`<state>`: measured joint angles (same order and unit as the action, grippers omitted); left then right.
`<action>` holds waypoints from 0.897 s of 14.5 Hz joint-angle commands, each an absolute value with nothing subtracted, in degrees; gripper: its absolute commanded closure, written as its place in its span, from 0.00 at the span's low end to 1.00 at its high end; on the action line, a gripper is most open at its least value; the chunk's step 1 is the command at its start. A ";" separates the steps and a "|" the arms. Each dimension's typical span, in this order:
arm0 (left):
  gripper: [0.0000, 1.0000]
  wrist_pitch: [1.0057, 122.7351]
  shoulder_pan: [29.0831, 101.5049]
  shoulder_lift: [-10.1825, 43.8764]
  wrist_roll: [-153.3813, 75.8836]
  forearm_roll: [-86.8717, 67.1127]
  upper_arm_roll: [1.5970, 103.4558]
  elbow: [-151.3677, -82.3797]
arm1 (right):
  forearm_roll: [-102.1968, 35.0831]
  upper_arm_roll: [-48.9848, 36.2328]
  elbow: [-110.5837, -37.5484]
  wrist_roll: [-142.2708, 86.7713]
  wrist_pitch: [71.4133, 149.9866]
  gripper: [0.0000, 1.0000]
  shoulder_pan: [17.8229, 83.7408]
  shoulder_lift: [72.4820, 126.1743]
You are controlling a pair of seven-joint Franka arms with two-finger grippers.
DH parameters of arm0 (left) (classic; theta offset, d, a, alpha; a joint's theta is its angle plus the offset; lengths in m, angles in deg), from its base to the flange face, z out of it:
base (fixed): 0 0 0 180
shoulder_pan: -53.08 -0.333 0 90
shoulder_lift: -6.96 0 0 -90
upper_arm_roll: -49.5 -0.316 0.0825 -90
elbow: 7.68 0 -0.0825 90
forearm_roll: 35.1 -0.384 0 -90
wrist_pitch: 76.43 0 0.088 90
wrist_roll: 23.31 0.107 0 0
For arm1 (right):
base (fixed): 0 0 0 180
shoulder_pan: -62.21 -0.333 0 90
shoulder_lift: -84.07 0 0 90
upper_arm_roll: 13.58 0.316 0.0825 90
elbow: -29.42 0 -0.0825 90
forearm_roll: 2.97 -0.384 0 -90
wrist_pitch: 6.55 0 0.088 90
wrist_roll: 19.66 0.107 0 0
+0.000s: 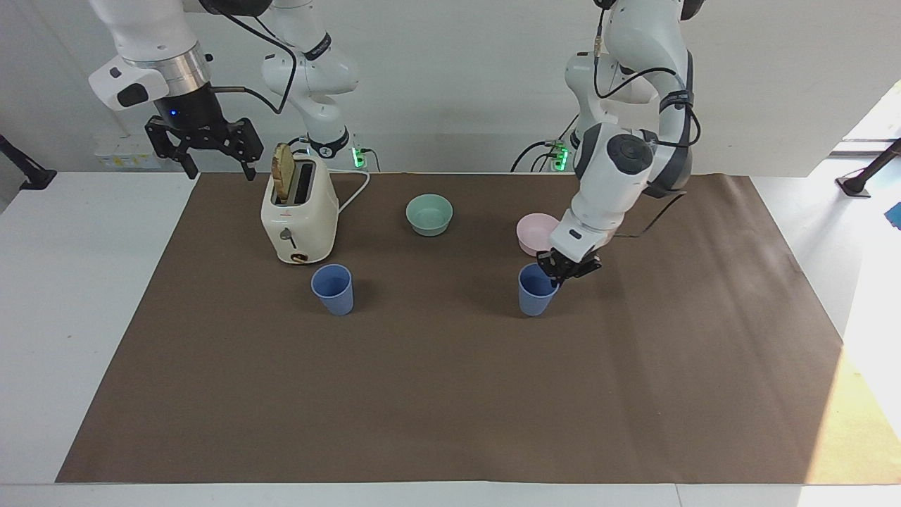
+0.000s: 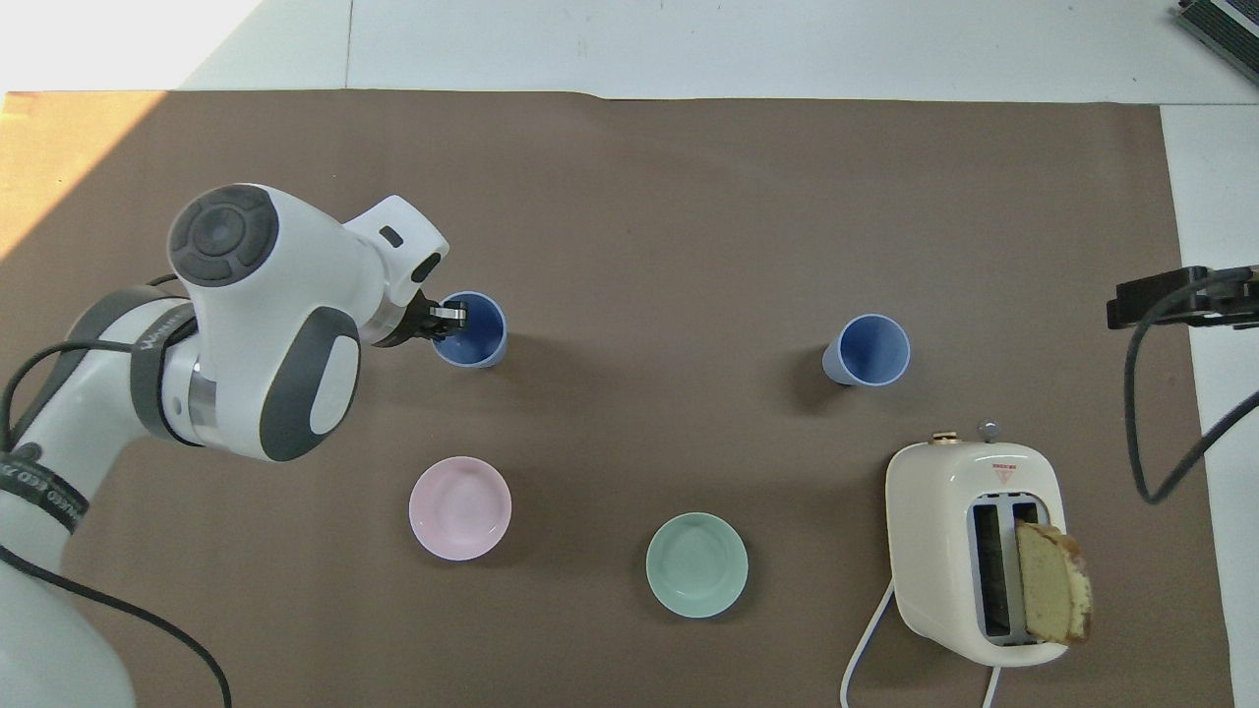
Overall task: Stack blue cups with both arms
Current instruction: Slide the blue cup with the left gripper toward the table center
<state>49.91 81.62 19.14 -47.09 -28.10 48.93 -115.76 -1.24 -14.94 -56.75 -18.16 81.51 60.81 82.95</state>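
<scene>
Brown surface with two blue cups.
Left gripper pinches one cup; right gripper waits, fingers apart, near toaster.

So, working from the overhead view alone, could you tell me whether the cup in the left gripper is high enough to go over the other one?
Observer: Not yet. The left gripper holds its blue cup upright by the rim, its base low by the mat, below the other blue cup's rim.
Operator: And the right gripper, please?
Observer: The right gripper hangs open, high in the air beside the toaster, holding nothing.
</scene>
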 commanded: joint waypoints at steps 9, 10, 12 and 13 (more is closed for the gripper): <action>0.08 55.06 85.69 19.36 -50.11 -27.81 47.92 -116.92 | -2.09 -14.72 -58.47 -19.40 82.05 0.00 61.42 81.44; 0.08 53.23 85.16 18.57 -49.94 -27.90 47.48 -117.01 | -2.09 -14.72 -58.47 -19.40 82.05 0.00 61.42 81.44; 0.08 48.22 83.14 16.20 -47.32 -28.34 47.30 -116.31 | -2.09 -14.72 -58.47 -19.40 82.05 0.00 61.42 81.44; 0.05 46.20 82.61 14.54 -45.91 -28.34 47.21 -116.40 | -2.09 -14.72 -58.47 -19.40 82.05 0.00 61.42 81.44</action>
